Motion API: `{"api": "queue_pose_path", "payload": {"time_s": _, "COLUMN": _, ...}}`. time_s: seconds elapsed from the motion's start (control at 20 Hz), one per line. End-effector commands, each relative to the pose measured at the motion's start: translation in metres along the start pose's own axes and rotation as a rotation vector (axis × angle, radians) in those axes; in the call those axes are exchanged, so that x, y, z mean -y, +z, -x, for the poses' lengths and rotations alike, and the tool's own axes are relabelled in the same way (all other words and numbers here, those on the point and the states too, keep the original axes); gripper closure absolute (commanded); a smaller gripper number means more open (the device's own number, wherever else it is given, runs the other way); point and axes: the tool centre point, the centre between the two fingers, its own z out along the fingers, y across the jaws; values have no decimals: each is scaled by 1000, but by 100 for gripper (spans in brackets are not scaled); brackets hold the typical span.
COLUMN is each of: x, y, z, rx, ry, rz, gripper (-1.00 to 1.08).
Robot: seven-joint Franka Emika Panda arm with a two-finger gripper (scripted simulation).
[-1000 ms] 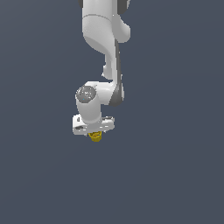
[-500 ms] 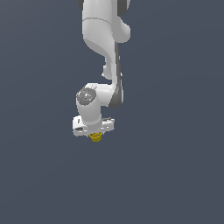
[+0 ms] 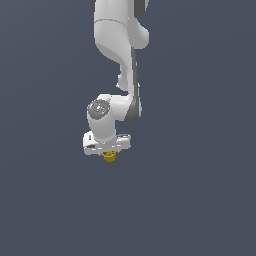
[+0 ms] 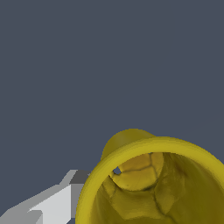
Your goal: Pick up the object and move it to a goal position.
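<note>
The object is a tiny yellow cup [image 3: 109, 156] with a round rim and tapering body. In the exterior view it sits just under the white gripper [image 3: 108, 154], held between the fingers. The gripper is shut on it and has not yet lifted it from the dark grey ground. In the wrist view the yellow cup [image 4: 153, 183] fills the near part of the picture, its open mouth facing the camera. One light grey finger [image 4: 52, 203] touches its rim; the other finger is hidden.
The white arm [image 3: 117, 60] reaches down from the top of the exterior view. Plain dark grey ground [image 3: 200, 175] lies all around. No goal marker shows.
The arm and the gripper with the yellow cup have hardly moved. The grip has not changed.
</note>
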Motion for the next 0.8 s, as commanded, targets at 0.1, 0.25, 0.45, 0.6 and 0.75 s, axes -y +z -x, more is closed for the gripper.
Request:
{"api": "queue_pose_path", "payload": {"time_s": 0.1, "x": 1, "y": -11, "z": 5, "rx": -2, "ry": 0, "rz": 1, "gripper": 108}}
{"api": "queue_pose_path", "payload": {"time_s": 0.25, "x": 3, "y": -23, "z": 11, "rx": -2, "ry": 0, "rz": 1, "gripper": 108}}
{"api": "queue_pose_path", "payload": {"time_s": 0.45, "x": 6, "y": -45, "z": 21, "rx": -2, "ry": 0, "rz": 1, "gripper": 108}}
{"api": "queue_pose_path", "payload": {"time_s": 0.6, "x": 8, "y": -59, "z": 28, "rx": -2, "ry": 0, "rz": 1, "gripper": 108}}
{"api": "queue_pose_path", "payload": {"time_s": 0.75, "x": 9, "y": -70, "z": 32, "rx": -2, "ry": 0, "rz": 1, "gripper": 108}}
